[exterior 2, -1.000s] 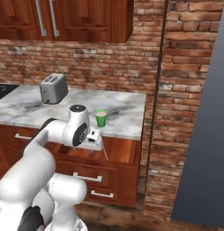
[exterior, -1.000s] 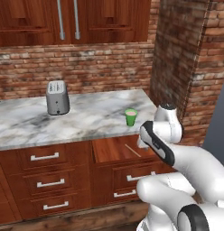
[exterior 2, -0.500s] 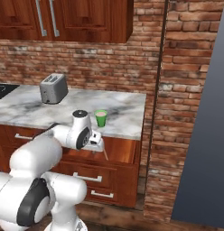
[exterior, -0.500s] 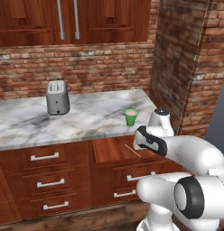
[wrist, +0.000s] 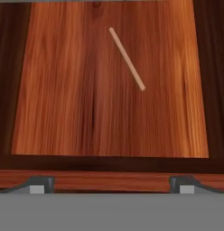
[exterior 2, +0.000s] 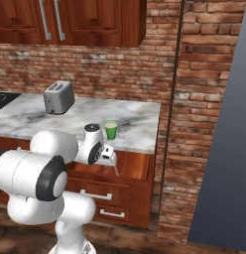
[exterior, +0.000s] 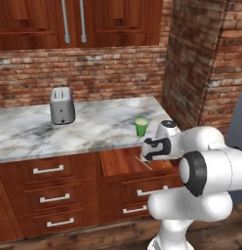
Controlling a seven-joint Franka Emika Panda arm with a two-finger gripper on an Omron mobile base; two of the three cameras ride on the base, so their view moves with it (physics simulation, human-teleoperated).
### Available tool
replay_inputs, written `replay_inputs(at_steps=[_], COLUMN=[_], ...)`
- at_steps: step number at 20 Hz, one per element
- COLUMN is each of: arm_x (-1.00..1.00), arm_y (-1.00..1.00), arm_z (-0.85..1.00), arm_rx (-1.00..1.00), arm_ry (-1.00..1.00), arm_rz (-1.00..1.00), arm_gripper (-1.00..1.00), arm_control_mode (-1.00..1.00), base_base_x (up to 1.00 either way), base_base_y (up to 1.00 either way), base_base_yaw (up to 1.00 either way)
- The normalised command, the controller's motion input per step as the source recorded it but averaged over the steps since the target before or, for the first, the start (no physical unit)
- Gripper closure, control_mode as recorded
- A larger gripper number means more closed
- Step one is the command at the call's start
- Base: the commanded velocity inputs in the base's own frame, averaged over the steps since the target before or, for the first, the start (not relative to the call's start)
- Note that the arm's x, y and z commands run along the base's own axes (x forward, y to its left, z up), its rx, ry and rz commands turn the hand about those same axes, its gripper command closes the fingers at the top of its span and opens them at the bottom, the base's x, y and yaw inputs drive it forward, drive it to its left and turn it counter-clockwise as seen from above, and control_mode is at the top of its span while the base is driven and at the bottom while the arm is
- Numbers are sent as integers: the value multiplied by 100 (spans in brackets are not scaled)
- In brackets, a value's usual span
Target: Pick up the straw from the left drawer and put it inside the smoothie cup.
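The straw (wrist: 127,58) is a thin pale tan stick lying slantwise on the plain wood floor of the top right drawer (wrist: 64,90), which is pulled open under the counter. My gripper (wrist: 111,182) hangs above the drawer's front part, open, with nothing between its widely spread fingertips (wrist: 41,182). The straw lies ahead of them, untouched. From the base, the gripper (exterior: 148,150) is over the drawer (exterior: 120,163), with the straw (exterior: 144,162) below it. The green smoothie cup (exterior: 141,126) with pink contents stands upright on the marble counter just behind. From the right side I see the cup (exterior 2: 111,130), gripper (exterior 2: 109,156) and drawer (exterior 2: 132,166).
A grey toaster (exterior: 62,105) stands at the back left of the counter (exterior: 93,127). A brick pillar (exterior: 191,63) rises right of the counter's end. Closed drawer fronts with silver handles (exterior: 47,170) lie left of the open drawer, and wall cabinets (exterior: 74,22) hang above.
My hand has moved slightly lower and forward over the open drawer as the arm changed pose. The straw, cup and toaster have stayed put.
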Motion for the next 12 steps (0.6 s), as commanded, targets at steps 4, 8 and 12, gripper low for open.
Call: replay_inputs(at_steps=[4, 8, 12], arm_x=[32, 25, 21], arm_y=[0, 0, 0], arm_z=[-32, -33, -42], arm_rx=[0, 0, 0], arm_ry=[0, 0, 3], arm_rz=[0, 0, 0], arm_gripper=[-100, -100, -100], arm_control_mode=[-100, -100, -100], base_base_x=[0, 0, 0], base_base_y=[0, 0, 0], base_base_yaw=[0, 0, 0])
